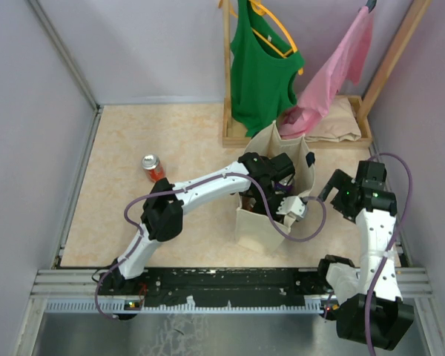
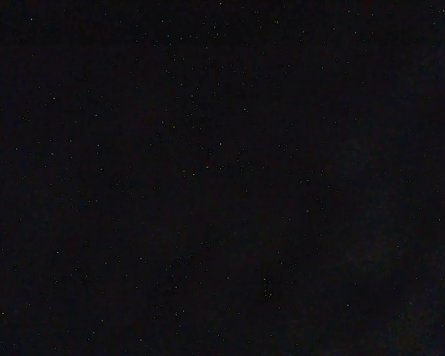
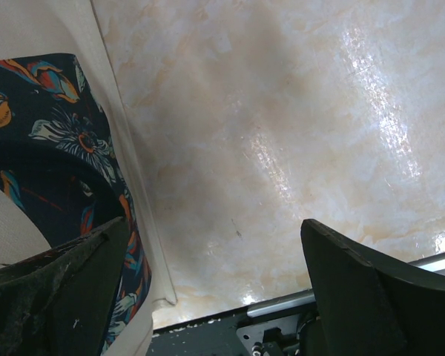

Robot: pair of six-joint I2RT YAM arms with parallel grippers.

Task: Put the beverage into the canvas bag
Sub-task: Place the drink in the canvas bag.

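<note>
The beverage can [image 1: 151,167] stands upright on the table [image 1: 96,185], red-bodied with a silver top. It is thin, stiff metal, smooth and rounded, so it is likely to slip from a shallow pinch and dent under a hard one (full or empty I cannot tell, so its weight is a guess). The best hold looks to be across the middle of its wall, one finger on each side, below the rim. It stands well apart from the left claw [image 1: 285,200], off to that claw's left beyond the arm's elbow. The claw itself is sunk into the mouth of the canvas bag [image 1: 254,225], whose soft sides hide the jaws. Its wrist view is black, so I cannot tell whether it is spread or closed on anything. The right claw [image 3: 208,237] gapes wide with nothing between its fingers, the bag just beside it on its left.
</note>
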